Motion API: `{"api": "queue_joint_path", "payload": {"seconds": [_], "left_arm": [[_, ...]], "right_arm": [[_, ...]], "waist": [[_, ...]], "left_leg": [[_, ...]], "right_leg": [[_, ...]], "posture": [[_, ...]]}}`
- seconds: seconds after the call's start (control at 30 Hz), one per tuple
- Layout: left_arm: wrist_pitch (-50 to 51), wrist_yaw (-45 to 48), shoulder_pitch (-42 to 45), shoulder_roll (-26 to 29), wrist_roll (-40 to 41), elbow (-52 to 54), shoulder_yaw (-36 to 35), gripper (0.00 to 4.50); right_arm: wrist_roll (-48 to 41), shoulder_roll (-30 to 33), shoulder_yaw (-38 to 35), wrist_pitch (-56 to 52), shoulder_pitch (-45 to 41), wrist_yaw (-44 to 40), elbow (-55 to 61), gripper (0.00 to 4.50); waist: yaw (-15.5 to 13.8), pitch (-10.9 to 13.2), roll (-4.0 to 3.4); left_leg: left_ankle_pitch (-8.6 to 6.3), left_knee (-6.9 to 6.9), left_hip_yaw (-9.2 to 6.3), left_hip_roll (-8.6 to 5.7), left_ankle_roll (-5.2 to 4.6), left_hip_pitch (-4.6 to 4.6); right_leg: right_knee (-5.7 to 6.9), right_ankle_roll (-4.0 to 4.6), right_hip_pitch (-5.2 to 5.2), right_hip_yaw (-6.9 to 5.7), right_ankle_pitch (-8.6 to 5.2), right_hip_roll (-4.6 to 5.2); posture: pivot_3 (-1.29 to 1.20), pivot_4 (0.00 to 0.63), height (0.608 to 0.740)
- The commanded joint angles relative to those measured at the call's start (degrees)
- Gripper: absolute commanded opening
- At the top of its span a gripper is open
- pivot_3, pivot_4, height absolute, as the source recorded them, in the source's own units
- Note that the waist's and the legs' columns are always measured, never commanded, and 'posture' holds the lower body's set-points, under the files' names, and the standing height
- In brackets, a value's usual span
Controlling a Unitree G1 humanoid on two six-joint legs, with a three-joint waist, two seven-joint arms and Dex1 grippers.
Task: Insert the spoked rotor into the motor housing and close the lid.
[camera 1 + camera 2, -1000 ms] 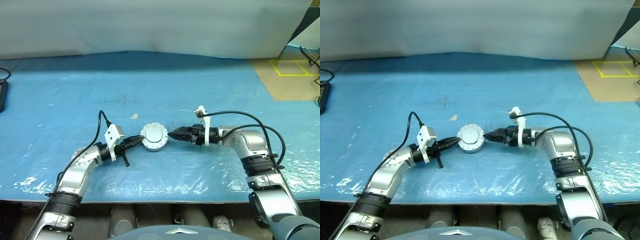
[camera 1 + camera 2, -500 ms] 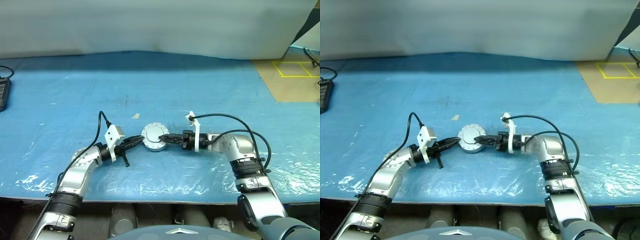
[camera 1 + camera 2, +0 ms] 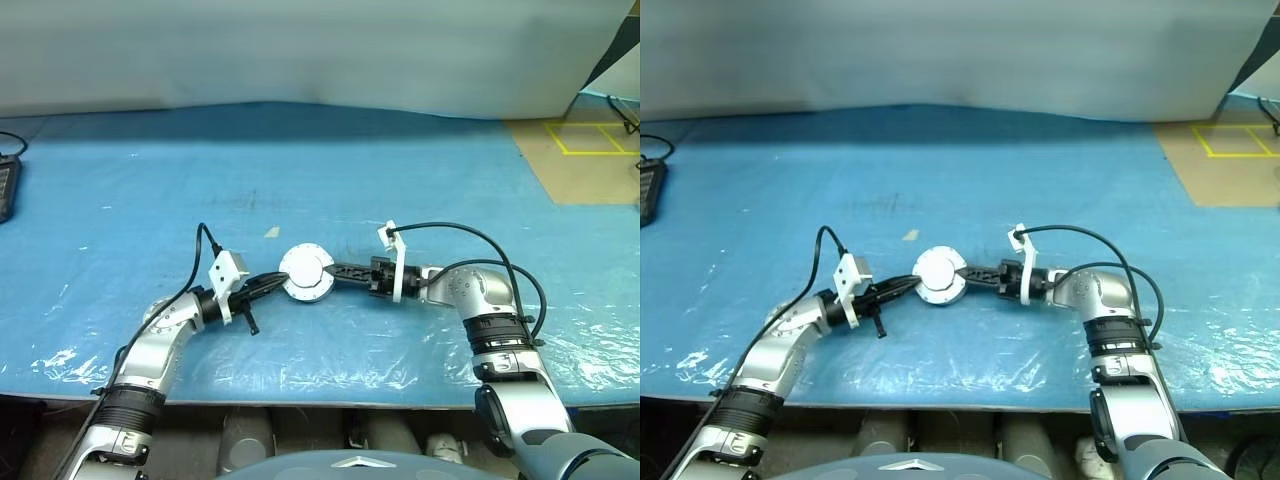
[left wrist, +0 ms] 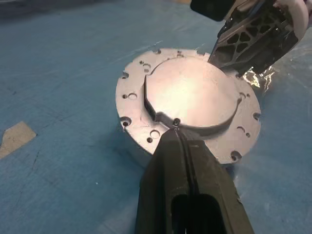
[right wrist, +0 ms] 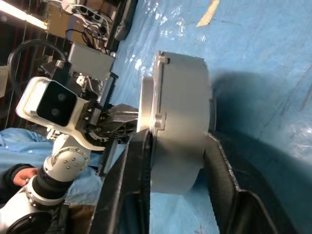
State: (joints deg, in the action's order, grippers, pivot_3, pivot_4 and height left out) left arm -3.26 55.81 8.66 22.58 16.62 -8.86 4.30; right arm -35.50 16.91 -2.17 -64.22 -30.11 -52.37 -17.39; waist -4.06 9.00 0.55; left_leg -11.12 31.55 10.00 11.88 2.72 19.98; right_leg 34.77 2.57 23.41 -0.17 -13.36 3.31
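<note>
you will find the motor housing (image 3: pixel 307 274) just below the centre of the left eye frame, held up off the blue table cover (image 3: pixel 400 180) with the lid (image 4: pixel 192 95) seated on top. the left gripper (image 3: pixel 272 284) meets it from the left side of the frame, its fingers (image 4: pixel 187 165) pressed together, tips touching the lid's rim. the right gripper (image 3: pixel 332 270) reaches in from the right side of the frame; its fingers (image 5: pixel 134 161) straddle the housing, one over the lid, one under the base. you cannot tell whether they clamp it.

The motor housing (image 3: pixel 306 274), lid (image 4: pixel 192 95) closed on top, is held in the air above the blue desk (image 3: pixel 320 170).
</note>
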Motion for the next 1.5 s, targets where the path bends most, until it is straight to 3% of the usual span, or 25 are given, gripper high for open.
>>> {"api": "queue_joint_path", "payload": {"seconds": [0.03, 0.33, 0.67, 0.77, 0.9, 1.13, 1.3, 1.5], "left_arm": [[-0.39, 0.11, -0.32, 0.07, -0.64, -0.97, 0.43, 0.0], [2.54, -1.21, 0.02, -0.47, 2.59, -0.5, -2.08, 0.0], [11.61, -3.76, 0.78, -1.3, 10.25, 1.97, -7.56, 0.0], [17.62, -5.05, 1.41, -2.03, 14.19, 3.4, -9.04, 0.61], [26.39, -7.1, 2.54, -3.95, 21.73, 6.38, -11.64, 1.93], [37.82, -12.51, 4.97, -7.96, 35.01, 9.58, -17.59, 4.34], [42.78, -19.24, 7.11, -11.92, 43.98, 9.79, -22.32, 4.43], [50.56, -22.37, 7.33, -13.88, 52.95, 10.58, -22.86, 4.43]], "right_arm": [[-0.02, 0.15, 0.49, 0.6, -0.4, 0.54, 0.73, 1.13], [-1.28, -1.11, -2.17, 0.02, -1.76, 2.86, -0.71, 1.13], [-7.09, -4.09, -12.55, -1.63, -5.6, 8.05, -4.4, 1.13], [-9.65, -5.68, -17.7, -1.73, -7.78, 10.96, -5.89, 1.13], [-13.84, -7.75, -23.49, -2.33, -10.26, 14.86, -5.34, 1.13], [-20.9, -10.0, -27.3, -4.61, -11.6, 18.83, 0.31, 1.13], [-24.34, -10.73, -26.71, -6.09, -11.0, 20.41, 3.79, 1.13], [-25.39, -11.71, -23.72, -6.87, -9.31, 21.15, 7.94, 1.13]], "waist": [[0.0, 0.0, 0.0], [0.06, 0.0, 0.0], [0.0, 0.02, -0.02], [0.02, 0.02, -0.02], [-0.02, 0.03, -0.02], [-0.11, 0.03, -0.02], [-0.12, 0.04, -0.01], [-0.16, 0.04, -0.01]], "left_leg": [[0.0, 0.01, 0.0, 0.0, 0.0, 0.0], [0.0, 0.0, 0.0, 0.0, 0.0, -0.02], [0.01, 0.0, 0.0, -0.01, 0.02, 0.28], [0.02, 0.04, 0.01, -0.02, 0.02, 0.67], [0.04, 0.16, -0.01, 0.02, 0.02, 1.09], [0.04, 0.15, -0.02, 0.04, 0.02, 1.15], [0.04, 0.16, -0.04, 0.04, 0.03, 1.17], [0.04, 0.17, -0.07, 0.03, 0.04, 1.19]], "right_leg": [[0.0, 0.0, -0.01, 0.0, 0.0, 0.0], [0.01, 0.0, -0.01, 0.0, 0.0, -0.01], [0.01, 0.0, 0.28, -0.01, 0.0, -0.02], [0.06, 0.0, 0.65, -0.02, 0.02, -0.04], [0.21, -0.1, 1.0, -0.05, 0.12, -0.12], [0.22, -0.12, 1.01, -0.12, 0.14, -0.13], [0.21, -0.16, 1.0, -0.13, 0.16, -0.13], [0.19, -0.21, 1.0, -0.14, 0.18, -0.13]], "posture": [[0.0, 0.15, 0.74], [0.0, 0.15, 0.74], [0.0, 0.15, 0.74], [0.0, 0.15, 0.74], [0.0, 0.15, 0.74], [0.0, 0.15, 0.74], [0.0, 0.15, 0.74], [0.0, 0.15, 0.74]]}}
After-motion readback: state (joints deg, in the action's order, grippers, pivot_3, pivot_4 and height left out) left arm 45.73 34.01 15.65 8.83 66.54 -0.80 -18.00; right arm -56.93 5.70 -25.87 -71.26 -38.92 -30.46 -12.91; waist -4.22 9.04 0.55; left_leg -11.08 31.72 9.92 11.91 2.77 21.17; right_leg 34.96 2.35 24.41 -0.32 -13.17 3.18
